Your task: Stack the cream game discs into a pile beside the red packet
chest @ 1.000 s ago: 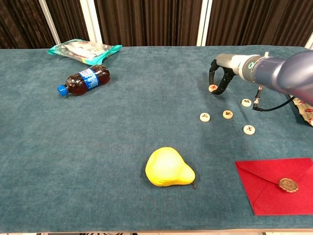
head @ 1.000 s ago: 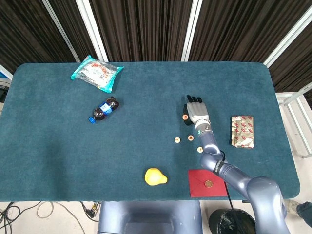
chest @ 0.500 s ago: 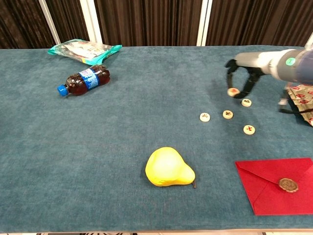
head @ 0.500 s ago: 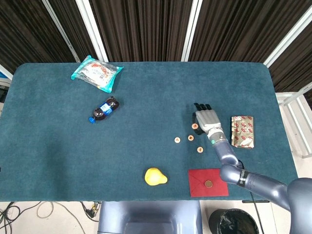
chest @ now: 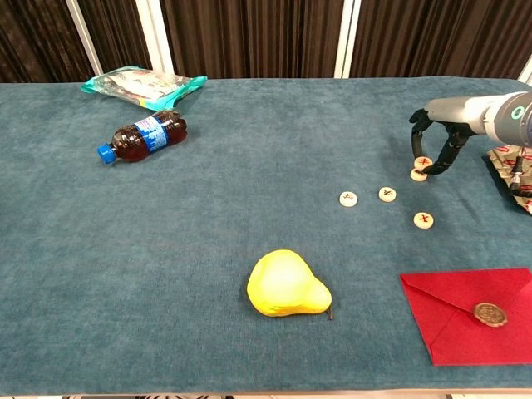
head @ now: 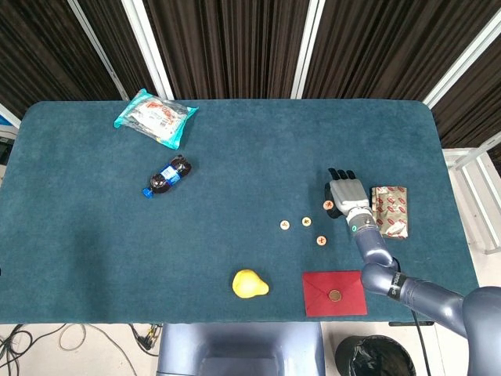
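My right hand (head: 347,196) (chest: 440,143) pinches a cream disc (chest: 424,162) with a red mark between its fingertips. It hangs just above, or rests on, another cream disc (chest: 418,174); the frames do not show which. In the head view the two read as one disc (head: 328,205) at the hand's left edge. Three more cream discs lie loose on the cloth (chest: 348,199) (chest: 387,194) (chest: 424,219). A red envelope (head: 334,293) (chest: 465,314) with a gold seal lies near the front edge. A red-and-gold patterned packet (head: 389,210) (chest: 515,166) lies just right of the hand. My left hand is out of sight.
A yellow pear (head: 250,283) (chest: 287,284) sits at the front centre. A small dark soda bottle (head: 165,177) (chest: 143,136) lies at the left, and a teal snack bag (head: 155,116) (chest: 143,85) at the back left. The blue table (head: 235,172) ends close beyond the patterned packet.
My right hand has carried the red-marked disc to the right, from the far side of the loose discs to directly over the disc nearest the patterned packet.
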Controlling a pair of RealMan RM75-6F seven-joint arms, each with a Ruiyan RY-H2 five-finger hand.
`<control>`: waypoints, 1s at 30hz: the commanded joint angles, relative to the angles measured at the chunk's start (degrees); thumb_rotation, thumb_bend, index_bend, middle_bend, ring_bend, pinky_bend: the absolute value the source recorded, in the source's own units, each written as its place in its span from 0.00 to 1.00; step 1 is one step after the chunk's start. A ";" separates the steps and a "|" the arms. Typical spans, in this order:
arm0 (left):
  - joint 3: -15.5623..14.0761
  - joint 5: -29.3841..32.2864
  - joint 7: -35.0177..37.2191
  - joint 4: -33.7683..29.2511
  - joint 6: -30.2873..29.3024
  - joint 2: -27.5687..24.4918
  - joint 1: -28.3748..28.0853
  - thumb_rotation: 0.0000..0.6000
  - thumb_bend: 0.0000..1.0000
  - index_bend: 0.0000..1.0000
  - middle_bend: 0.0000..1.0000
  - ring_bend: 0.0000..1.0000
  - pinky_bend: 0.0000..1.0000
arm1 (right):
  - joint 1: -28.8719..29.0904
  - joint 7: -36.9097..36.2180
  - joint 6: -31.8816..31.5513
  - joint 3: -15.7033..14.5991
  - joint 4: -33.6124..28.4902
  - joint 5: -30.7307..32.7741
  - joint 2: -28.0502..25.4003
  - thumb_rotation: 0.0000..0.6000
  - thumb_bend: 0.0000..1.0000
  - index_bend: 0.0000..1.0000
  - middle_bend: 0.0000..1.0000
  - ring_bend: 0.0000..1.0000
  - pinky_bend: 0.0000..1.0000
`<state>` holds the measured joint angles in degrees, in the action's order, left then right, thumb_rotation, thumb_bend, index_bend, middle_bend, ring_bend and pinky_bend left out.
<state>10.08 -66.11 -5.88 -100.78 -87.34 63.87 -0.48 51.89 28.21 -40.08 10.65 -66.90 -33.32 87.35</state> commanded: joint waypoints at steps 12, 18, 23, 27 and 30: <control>-0.14 -0.08 -0.45 -0.10 0.00 0.20 -0.06 1.00 0.63 0.05 0.00 0.00 0.00 | -0.12 -1.76 0.99 -1.13 3.42 -0.29 1.19 1.00 0.38 0.56 0.00 0.00 0.00; -0.21 -0.24 -0.57 -0.14 -0.05 0.24 -0.08 1.00 0.63 0.05 0.00 0.00 0.00 | 0.01 -2.15 1.19 -1.37 4.32 -0.70 2.03 1.00 0.38 0.55 0.00 0.00 0.00; -0.20 -0.13 -0.63 -0.15 0.10 0.29 -0.14 1.00 0.63 0.05 0.00 0.00 0.00 | 0.23 -2.63 1.49 -1.26 5.20 -0.99 2.72 1.00 0.38 0.54 0.00 0.00 0.00; -0.12 0.05 -0.59 -0.14 0.18 0.27 -0.17 1.00 0.63 0.05 0.00 0.00 0.00 | 0.49 -2.62 1.63 -1.24 5.81 -1.01 3.16 1.00 0.38 0.53 0.00 0.00 0.00; -0.10 0.06 -0.52 -0.14 0.14 0.27 -0.15 1.00 0.63 0.05 0.00 0.00 0.00 | 0.65 -2.64 1.86 -1.16 6.28 -0.68 3.45 1.00 0.38 0.52 0.00 0.00 0.00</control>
<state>9.98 -66.06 -6.41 -100.92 -87.19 64.14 -0.64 52.50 25.57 -38.27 9.47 -60.68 -34.07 90.74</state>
